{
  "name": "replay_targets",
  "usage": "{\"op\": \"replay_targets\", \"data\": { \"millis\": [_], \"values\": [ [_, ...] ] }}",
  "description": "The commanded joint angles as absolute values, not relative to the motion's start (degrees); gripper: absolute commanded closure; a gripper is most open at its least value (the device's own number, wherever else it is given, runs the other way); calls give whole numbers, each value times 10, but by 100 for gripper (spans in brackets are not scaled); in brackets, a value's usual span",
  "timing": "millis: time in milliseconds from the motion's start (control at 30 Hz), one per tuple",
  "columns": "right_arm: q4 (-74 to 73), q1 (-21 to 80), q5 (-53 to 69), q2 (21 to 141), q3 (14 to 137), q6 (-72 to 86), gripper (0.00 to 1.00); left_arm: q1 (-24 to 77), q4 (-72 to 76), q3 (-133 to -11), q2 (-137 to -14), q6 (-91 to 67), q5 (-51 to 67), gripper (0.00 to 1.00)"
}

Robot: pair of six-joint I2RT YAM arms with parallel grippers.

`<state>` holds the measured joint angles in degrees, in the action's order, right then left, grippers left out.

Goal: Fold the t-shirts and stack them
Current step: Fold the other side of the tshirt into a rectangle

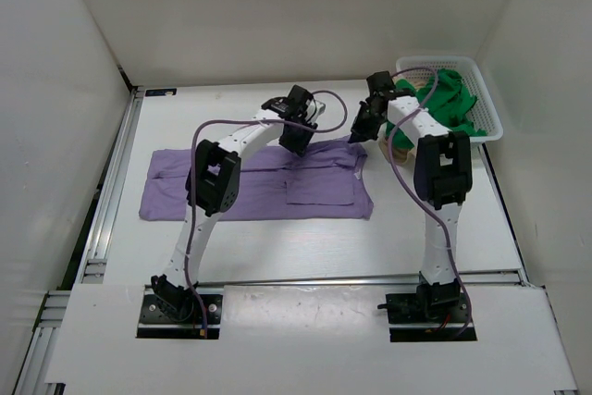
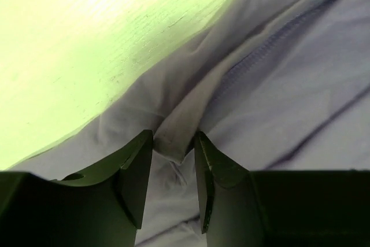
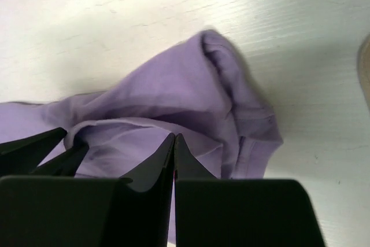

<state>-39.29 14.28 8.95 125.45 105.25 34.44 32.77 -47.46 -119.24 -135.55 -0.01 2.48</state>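
The lavender t-shirt (image 1: 259, 187) lies spread flat across the middle of the table, with its far side folded in. My left gripper (image 1: 298, 143) is down on the shirt's far edge near the collar. Its jaws (image 2: 173, 137) stand apart, and a raised fold of lavender cloth (image 2: 277, 85) sits between the tips. My right gripper (image 1: 359, 134) hovers at the shirt's far right corner. It is shut (image 3: 174, 136) with nothing between its fingers, just above the bunched sleeve (image 3: 231, 91). The green t-shirt (image 1: 455, 97) lies in the basket. A bit of the beige t-shirt (image 1: 400, 143) shows behind the right arm.
The white mesh basket (image 1: 444, 62) stands at the far right corner of the table. White walls close in the back and both sides. A metal rail (image 1: 111, 191) runs along the table's left edge. Bare white tabletop (image 3: 115, 21) lies beyond the sleeve.
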Motion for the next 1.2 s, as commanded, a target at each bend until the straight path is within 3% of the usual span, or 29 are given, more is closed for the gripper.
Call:
{"op": "replay_targets", "data": {
  "millis": [0, 200, 367, 400, 633, 900, 1000, 1167],
  "values": [
    [-419, 137, 89, 1272, 1078, 330, 100, 329, -468, -1216, -1363, 0, 4, 54],
    [-414, 137, 80, 1283, 1085, 336, 100, 323, -442, -1237, -1381, 0, -48, 49],
    [-399, 137, 70, 1289, 1125, 341, 93, 312, -426, -1265, -1387, 0, -107, 33],
    [-399, 137, 63, 1289, 1125, 341, 90, 312, -426, -1265, -1387, 0, -107, 23],
    [-399, 137, 53, 1258, 1105, 328, 70, 312, -420, -1259, -1376, 0, -161, 21],
    [-399, 137, 64, 1161, 948, 324, 58, 294, -420, -1115, -1252, 0, -129, 17],
    [-410, 137, 56, 1123, 890, 338, 58, 260, -420, -1045, -1203, 0, -169, 17],
    [-417, 181, -20, 998, 757, 344, 54, 89, -420, -972, -1122, 0, -185, 15]
  ]
}}
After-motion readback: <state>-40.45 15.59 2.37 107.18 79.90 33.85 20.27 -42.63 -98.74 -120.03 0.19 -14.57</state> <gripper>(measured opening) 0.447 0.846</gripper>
